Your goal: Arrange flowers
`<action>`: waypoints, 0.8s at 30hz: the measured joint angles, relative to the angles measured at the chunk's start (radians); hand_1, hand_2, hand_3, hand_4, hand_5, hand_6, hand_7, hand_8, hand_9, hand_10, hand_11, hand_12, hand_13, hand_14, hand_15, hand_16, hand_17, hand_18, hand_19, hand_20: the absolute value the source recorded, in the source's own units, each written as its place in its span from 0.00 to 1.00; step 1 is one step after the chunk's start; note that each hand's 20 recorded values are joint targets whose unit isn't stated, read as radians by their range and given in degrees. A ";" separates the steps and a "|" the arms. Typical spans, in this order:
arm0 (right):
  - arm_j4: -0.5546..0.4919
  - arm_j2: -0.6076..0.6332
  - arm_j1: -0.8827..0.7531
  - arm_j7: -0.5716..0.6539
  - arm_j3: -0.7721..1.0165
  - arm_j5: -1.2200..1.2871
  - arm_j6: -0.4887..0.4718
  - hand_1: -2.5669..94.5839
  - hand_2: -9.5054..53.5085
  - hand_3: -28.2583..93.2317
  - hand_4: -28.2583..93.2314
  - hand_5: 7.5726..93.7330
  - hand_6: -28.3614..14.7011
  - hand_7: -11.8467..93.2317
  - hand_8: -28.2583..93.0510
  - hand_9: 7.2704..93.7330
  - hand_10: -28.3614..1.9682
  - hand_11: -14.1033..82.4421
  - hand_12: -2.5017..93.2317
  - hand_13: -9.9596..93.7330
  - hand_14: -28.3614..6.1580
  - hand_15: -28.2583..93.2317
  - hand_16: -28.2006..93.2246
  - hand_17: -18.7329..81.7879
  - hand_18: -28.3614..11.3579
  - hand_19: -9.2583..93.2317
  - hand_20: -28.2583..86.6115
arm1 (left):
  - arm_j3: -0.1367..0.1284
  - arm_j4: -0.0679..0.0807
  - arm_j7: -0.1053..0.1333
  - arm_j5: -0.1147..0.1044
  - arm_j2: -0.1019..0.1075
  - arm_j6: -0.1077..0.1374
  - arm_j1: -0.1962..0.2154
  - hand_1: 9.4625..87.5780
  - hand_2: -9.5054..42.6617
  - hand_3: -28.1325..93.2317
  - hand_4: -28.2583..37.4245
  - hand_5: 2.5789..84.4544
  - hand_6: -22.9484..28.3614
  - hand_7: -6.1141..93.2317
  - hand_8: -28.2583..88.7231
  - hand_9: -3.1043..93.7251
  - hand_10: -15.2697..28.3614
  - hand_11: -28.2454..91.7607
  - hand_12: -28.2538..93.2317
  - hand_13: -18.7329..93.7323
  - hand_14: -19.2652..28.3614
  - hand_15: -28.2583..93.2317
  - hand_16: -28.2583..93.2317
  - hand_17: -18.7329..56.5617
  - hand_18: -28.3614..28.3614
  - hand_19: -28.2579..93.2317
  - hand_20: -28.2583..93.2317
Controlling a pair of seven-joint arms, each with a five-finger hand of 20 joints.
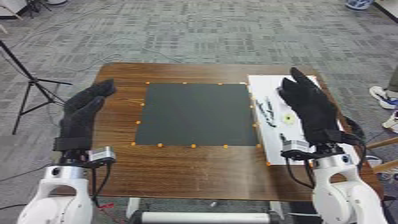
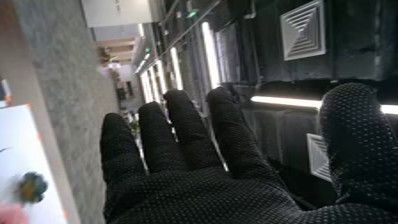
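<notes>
Right hand (image 1: 313, 107): open and holding nothing, fingers straight and thumb held apart, above the white sheet (image 1: 266, 86).
Left hand (image 1: 82, 107): half closed, fingers bent, over the bench's (image 1: 178, 172) left edge, well apart from the flowers.
Pale flower: a small round head with a yellow middle (image 1: 289, 118), on the sheet just left of the right hand.
Dark strips (image 1: 266, 107): thin, stem-like, on the sheet left of the right hand, beyond the pale flower from it; their exact kind I cannot tell.
Other blooms: in the wrist view, a dark piece with a yellowish middle (image 2: 33, 187) and a pink piece (image 2: 11, 215) lie on the sheet, on the side of the right hand away from its thumb.
Likely step: the start, with a first stem to be picked.
Main risk: the hand coming down broadside, so that its thumb or edge shoves the light flowers or flattens petals.
Second risk: thin stems slipping in thick glove fabric, or two lifting together because they lie close.
Third risk: fingertips dragging the sheet and shifting everything on it.
Container: a blue-and-white vessel (image 1: 360, 4) on the floor, far beyond the right hand; its contents I cannot tell.
Dark mat (image 1: 191, 115): between the hands, probably the arranging spot.
</notes>
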 measured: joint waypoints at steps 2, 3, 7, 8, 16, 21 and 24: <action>-0.001 0.017 -0.011 0.003 -0.011 0.017 0.042 0.11 0.33 0.82 0.10 0.28 0.47 0.18 0.16 0.32 0.35 0.17 0.12 0.31 0.46 0.26 0.29 0.28 0.38 0.15 0.40 | 0.005 -0.004 -0.008 -0.035 0.007 0.000 0.013 0.23 0.22 0.81 0.16 0.53 0.50 0.17 0.19 0.49 0.64 0.36 0.33 0.41 0.67 0.29 0.24 0.29 0.59 0.24 0.33; -0.002 0.023 -0.016 0.007 -0.016 0.033 0.066 0.11 0.33 0.81 0.10 0.28 0.47 0.18 0.16 0.32 0.35 0.17 0.12 0.31 0.46 0.26 0.29 0.28 0.38 0.16 0.40 | 0.005 -0.005 -0.013 -0.043 0.011 0.000 0.019 0.22 0.22 0.81 0.16 0.53 0.50 0.18 0.19 0.49 0.64 0.36 0.33 0.41 0.67 0.29 0.24 0.29 0.59 0.24 0.33; -0.008 0.033 -0.035 0.031 -0.020 0.100 0.107 0.12 0.32 0.81 0.11 0.33 0.47 0.18 0.16 0.32 0.34 0.17 0.12 0.31 0.45 0.26 0.29 0.29 0.36 0.17 0.40 | 0.003 -0.016 -0.035 -0.038 0.020 0.000 0.053 0.22 0.21 0.81 0.16 0.53 0.50 0.18 0.19 0.49 0.64 0.36 0.33 0.41 0.68 0.29 0.24 0.29 0.59 0.24 0.34; -0.009 0.034 -0.038 0.035 -0.019 0.102 0.107 0.12 0.32 0.82 0.11 0.34 0.47 0.19 0.16 0.33 0.34 0.17 0.12 0.31 0.45 0.27 0.29 0.29 0.36 0.17 0.40 | 0.002 -0.019 -0.039 -0.035 0.020 0.000 0.063 0.22 0.21 0.81 0.16 0.53 0.50 0.18 0.19 0.49 0.64 0.36 0.33 0.41 0.68 0.29 0.24 0.29 0.59 0.24 0.34; -0.022 0.037 -0.056 0.062 -0.019 0.083 0.119 0.29 0.10 0.82 0.12 0.47 0.51 0.30 0.16 0.51 0.32 0.30 0.22 0.55 0.35 0.41 0.40 0.39 0.24 0.50 0.53 | -0.006 -0.021 -0.070 -0.010 0.019 -0.020 0.100 0.22 0.20 0.81 0.17 0.54 0.51 0.19 0.19 0.49 0.65 0.37 0.33 0.42 0.69 0.29 0.24 0.29 0.60 0.24 0.34; -0.078 0.077 -0.068 0.156 -0.097 -0.141 0.318 0.37 0.00 0.84 0.11 0.56 0.57 0.42 0.16 0.61 0.39 0.50 0.31 0.70 0.42 0.70 0.45 0.46 0.13 0.80 0.65 | -0.026 -0.024 -0.079 -0.003 0.019 -0.032 0.114 0.22 0.20 0.81 0.17 0.55 0.51 0.19 0.19 0.49 0.65 0.37 0.34 0.43 0.71 0.30 0.25 0.29 0.61 0.25 0.34; -0.108 0.119 -0.072 0.265 -0.172 -0.345 0.519 0.39 0.00 0.83 0.10 0.58 0.57 0.46 0.16 0.63 0.39 0.55 0.33 0.74 0.43 0.75 0.47 0.50 0.11 0.86 0.67 | -0.037 -0.028 -0.082 -0.003 0.020 -0.033 0.119 0.22 0.20 0.80 0.17 0.55 0.51 0.19 0.19 0.49 0.65 0.38 0.34 0.44 0.71 0.31 0.25 0.29 0.62 0.25 0.34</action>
